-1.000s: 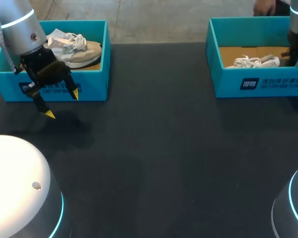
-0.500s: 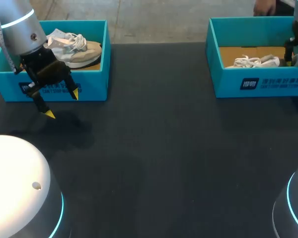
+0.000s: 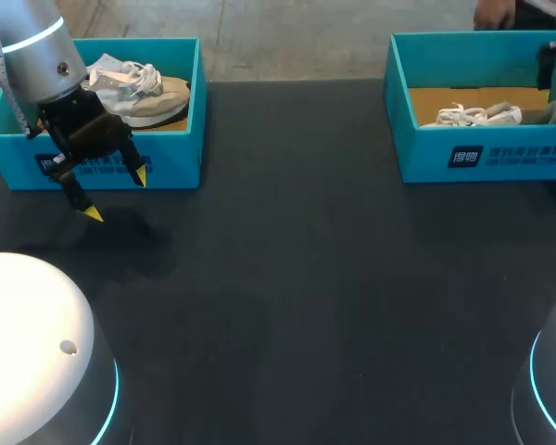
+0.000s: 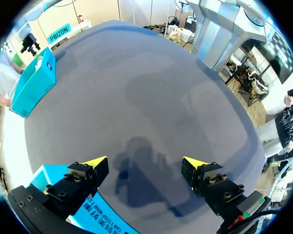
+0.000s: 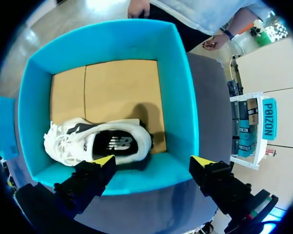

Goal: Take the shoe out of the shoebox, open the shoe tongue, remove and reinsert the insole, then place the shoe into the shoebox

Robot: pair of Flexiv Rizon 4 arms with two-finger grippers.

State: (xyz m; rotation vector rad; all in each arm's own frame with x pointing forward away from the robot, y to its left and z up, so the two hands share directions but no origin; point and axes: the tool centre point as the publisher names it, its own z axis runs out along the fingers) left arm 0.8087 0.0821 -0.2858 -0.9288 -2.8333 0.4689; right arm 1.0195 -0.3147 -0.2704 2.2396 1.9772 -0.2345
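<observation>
Placing looks done: white lace-up sneaker set down in open teal cardboard shoebox; right gripper above that shoebox, fingers apart, empty; left gripper well apart from it, fingers apart, empty, over dark counter.

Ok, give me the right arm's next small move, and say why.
Probably keep raising the right gripper clear of the shoebox. It is open and holds nothing, the shoe lies inside the shoebox, and over the last second the gripper has come up from beside the shoe, so the placing looks done.
</observation>
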